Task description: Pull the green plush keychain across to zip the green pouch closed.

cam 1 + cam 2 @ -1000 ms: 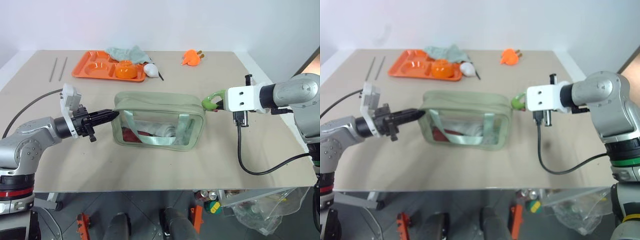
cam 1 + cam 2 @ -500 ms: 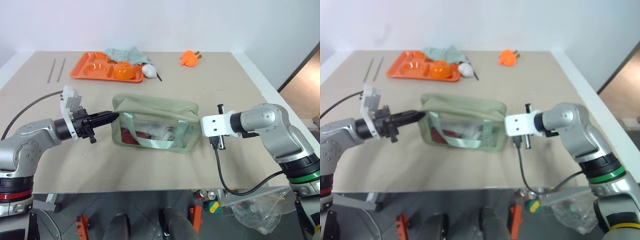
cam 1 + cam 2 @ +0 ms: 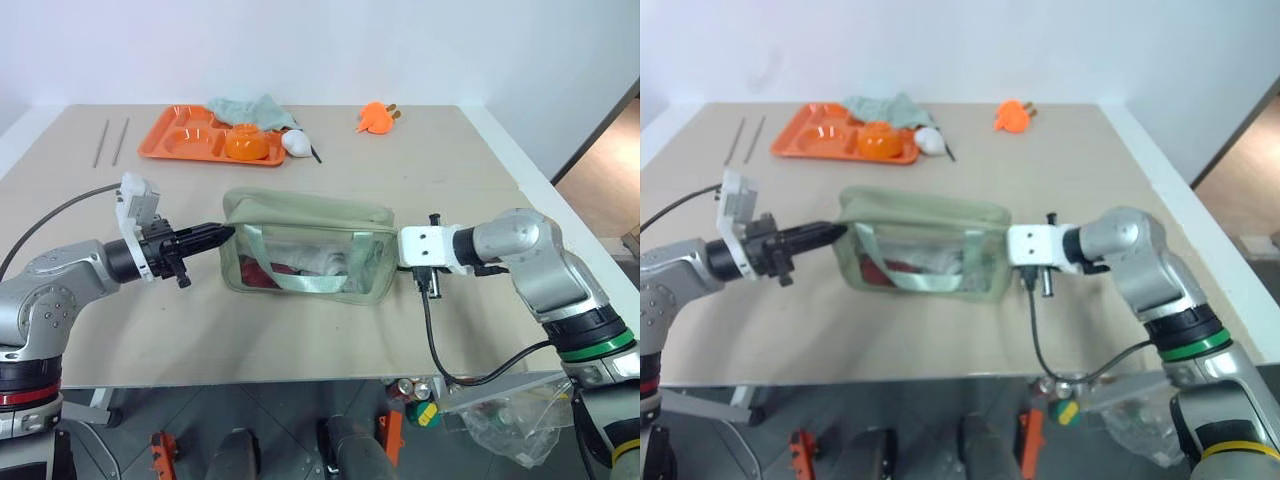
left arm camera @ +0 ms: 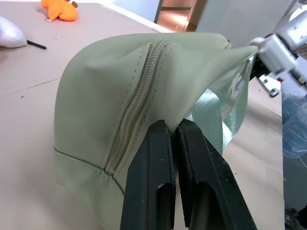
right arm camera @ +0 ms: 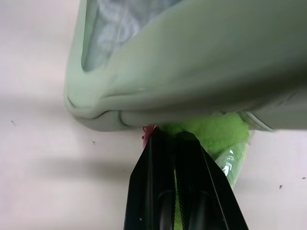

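Observation:
The green pouch (image 3: 300, 215) lies lengthwise across the middle of the table, its top zipper (image 4: 139, 98) running along the ridge. My left gripper (image 4: 173, 125) is shut on a fold of fabric at the pouch's left end, fingers level. My right gripper (image 5: 172, 136) is shut on the green plush keychain (image 5: 218, 134), pressed low against the pouch's right end beside a bit of pink clasp (image 5: 147, 132). In the head views the white wrist block (image 3: 425, 246) hides the keychain.
At the back of the table stand an orange tray (image 3: 185, 135) with an orange bowl (image 3: 247, 143), a teal cloth (image 3: 250, 107), a white object (image 3: 298, 143) and an orange plush toy (image 3: 376, 117). Two thin rods (image 3: 112, 140) lie back left. A black cable (image 3: 440, 350) hangs from my right wrist over the front edge.
My right gripper has come down and in toward the pouch's right end with the keychain, and that end of the pouch has sunk with it. The left gripper has kept its hold in place.

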### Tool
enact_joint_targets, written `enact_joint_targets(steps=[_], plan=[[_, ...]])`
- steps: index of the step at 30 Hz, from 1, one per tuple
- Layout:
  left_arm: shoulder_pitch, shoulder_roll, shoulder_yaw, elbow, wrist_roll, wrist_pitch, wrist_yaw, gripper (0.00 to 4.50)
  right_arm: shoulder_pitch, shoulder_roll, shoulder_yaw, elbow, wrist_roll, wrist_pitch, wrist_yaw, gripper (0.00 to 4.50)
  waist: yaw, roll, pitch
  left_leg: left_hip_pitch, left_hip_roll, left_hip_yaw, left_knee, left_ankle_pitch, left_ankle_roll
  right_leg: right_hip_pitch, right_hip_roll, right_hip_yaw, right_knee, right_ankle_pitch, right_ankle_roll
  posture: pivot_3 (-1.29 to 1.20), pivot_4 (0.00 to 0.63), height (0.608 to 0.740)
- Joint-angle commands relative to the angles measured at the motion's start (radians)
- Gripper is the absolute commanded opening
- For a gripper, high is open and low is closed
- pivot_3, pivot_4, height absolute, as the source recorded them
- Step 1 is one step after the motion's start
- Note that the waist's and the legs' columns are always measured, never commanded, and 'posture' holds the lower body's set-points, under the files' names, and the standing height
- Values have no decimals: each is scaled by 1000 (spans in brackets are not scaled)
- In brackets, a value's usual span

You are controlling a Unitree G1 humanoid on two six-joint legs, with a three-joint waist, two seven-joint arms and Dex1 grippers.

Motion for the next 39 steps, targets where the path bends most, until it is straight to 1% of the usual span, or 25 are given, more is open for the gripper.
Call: enact_joint_targets(steps=[1,3,5,11,17,19,22,25,30,34,36,37,39], plan=[[0,13,26,-18,-13,-4,0,0,-57,-13,-142,-31,150,75,24,46,0,0,0,0,0,0,0,0,0,0,0,0,0,0,0,0,150,740],[-3,11,22,-16,-12,-5,0,0,-65,-31,-188,-40,210,112,43,46,0,0,0,-1,0,0,0,0,0,-1,0,0,0,0,0,0,150,740],[-8,9,20,-12,-11,-5,0,0,-51,-63,-212,-56,238,130,64,46,3,0,0,-1,0,0,0,0,0,-1,0,0,0,0,0,0,150,740],[-14,4,17,-5,-13,-5,0,0,30,-122,-199,-124,249,159,68,46,3,0,0,-1,0,0,0,-1,1,-1,0,0,0,-1,0,0,150,740],[-18,0,14,-6,-14,-4,3,0,75,-115,-110,-141,160,149,26,46,2,1,1,-1,0,1,0,0,0,-1,0,1,0,-1,0,0,150,740],[-18,-3,13,-9,-17,-2,6,0,94,-104,-57,-155,118,124,18,46,2,1,1,-1,0,1,0,0,0,-1,0,1,0,-1,0,0,150,740],[-18,-5,12,-12,-20,0,8,0,105,-54,19,-171,78,126,-6,46,1,1,0,-1,0,1,0,0,0,-2,0,1,0,-1,0,0,150,740],[-17,-6,12,-13,-23,1,11,0,117,-40,57,-177,44,110,-8,46,2,0,0,-1,0,0,0,0,0,-2,0,0,0,-1,0,0,150,740],[-14,-3,14,-13,-25,2,12,0,96,-47,29,-146,48,100,-4,46,1,0,0,-1,0,0,0,0,0,-1,0,0,0,-1,0,0,150,740],[-11,2,21,-1,-24,9,19,0,69,-57,-31,-106,89,121,-3,46,1,0,0,-1,0,0,0,0,0,-1,0,0,0,-1,0,0,150,740],[-13,5,24,7,-32,20,19,0,44,-51,-65,-78,117,159,-16,661,1,0,0,-1,0,0,0,0,0,-1,0,0,0,-1,0,0,150,740],[-21,6,32,19,-42,31,24,733,35,-50,-95,-73,151,174,-11,935,2,0,0,-1,0,0,0,0,0,-1,0,1,0,-1,0,0,150,740],[-32,13,42,32,-51,38,21,1376,17,-50,-145,-57,198,201,-17,1611,2,0,0,-1,0,0,0,0,0,-1,0,1,0,0,0,0,150,740]])
